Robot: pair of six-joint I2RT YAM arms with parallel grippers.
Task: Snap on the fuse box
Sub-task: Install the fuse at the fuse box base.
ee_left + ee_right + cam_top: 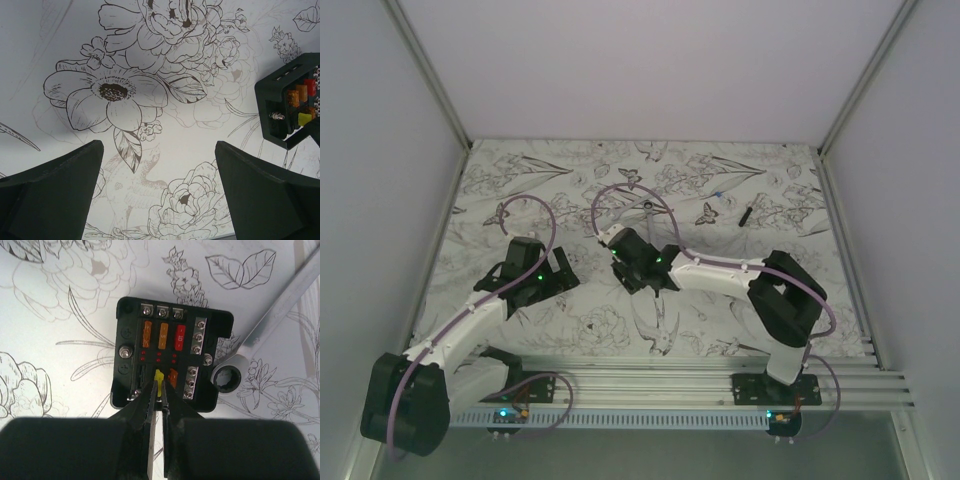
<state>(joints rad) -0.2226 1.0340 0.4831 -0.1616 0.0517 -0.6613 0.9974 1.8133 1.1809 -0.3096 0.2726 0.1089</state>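
The fuse box (170,352) lies flat and uncovered on the tabletop (55,405), directly under the right gripper (159,390); that gripper is clamped on a yellow fuse (159,376) standing at the box's lower row, beside an orange one already seated. The left gripper (158,145) hangs with its fingers wide apart over bare cloth, the box off to its right and untouched.

Nothing holds the box down, so a push that is not straight could skid or tip it rather than seat the fuse; the wrench (280,310) has its ring end just beside the box's lower right corner, and a shifted box would likely knock into it. If the fuse sits tilted between the fingers, its blades may miss the slot and bend, or it may pop free when pressed; I cannot tell how far it has entered.

The right wrist view alone shows the fuse rows, the screws and the grip itself; the left wrist view gives the box from the side, a corner with a stud and fuses standing proud, and the held fuse at the right edge. The top view hides the box under the right gripper, yet only it shows both arms and the stick (747,214) lying well apart.
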